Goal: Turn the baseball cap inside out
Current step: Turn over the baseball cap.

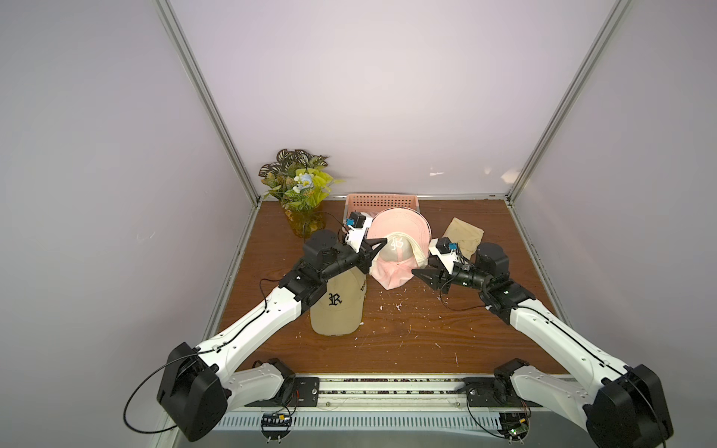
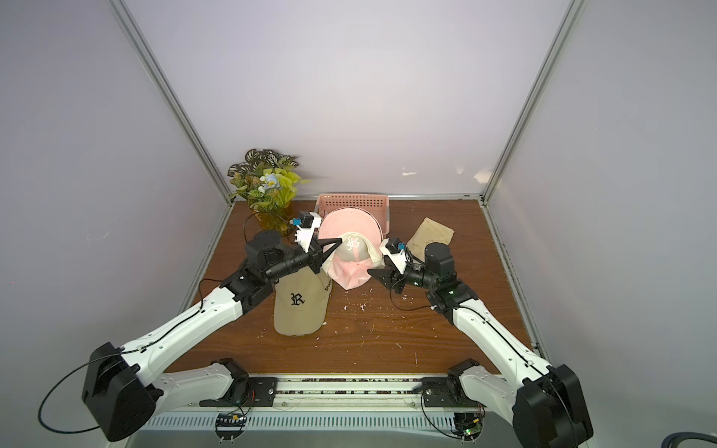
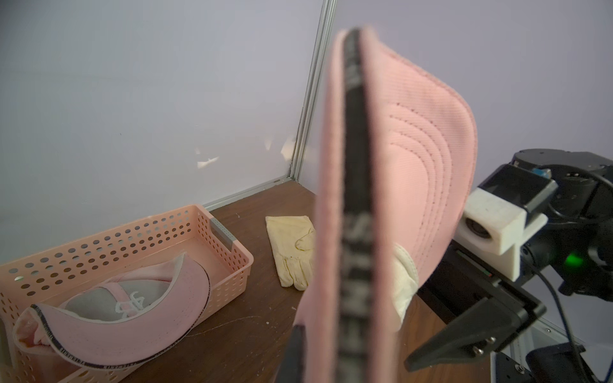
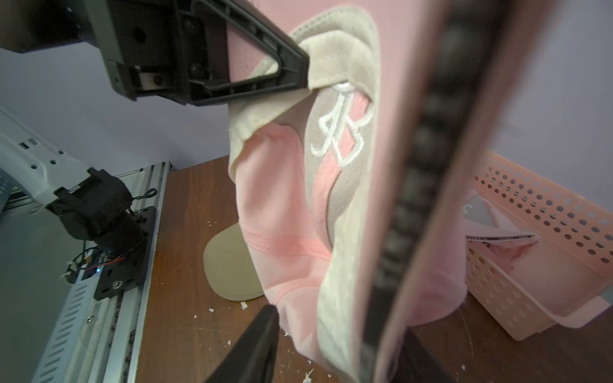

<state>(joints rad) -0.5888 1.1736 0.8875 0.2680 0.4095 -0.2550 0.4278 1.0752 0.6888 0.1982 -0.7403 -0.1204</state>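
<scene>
The pink cap (image 1: 392, 252) hangs off the table (image 1: 407, 333) between my two arms, in front of the pink basket (image 1: 382, 201), brim up and tilted toward the back wall. Its crown looks part-way turned: grey lining with the reversed white embroidered monogram (image 4: 341, 132) faces me, the cream sweatband (image 4: 335, 39) is folded outward, and the soft pink panels sag below in a loose bunch. My left hand (image 1: 382, 243) is closed tight on the sweatband edge near the brim, carrying the cap. My right hand (image 1: 421, 274) sits at the lower side of the crown with its jaws part open; I cannot tell that it grips any cloth. I judge this the mid-inversion step. Next move calls for the right hand to close on the right side of the sweatband edge while the left holds firm. Around: a tan cap (image 1: 335, 306) under the left arm, a cream glove (image 1: 463, 234) behind the right, a plant (image 1: 298, 182) in the corner.
</scene>
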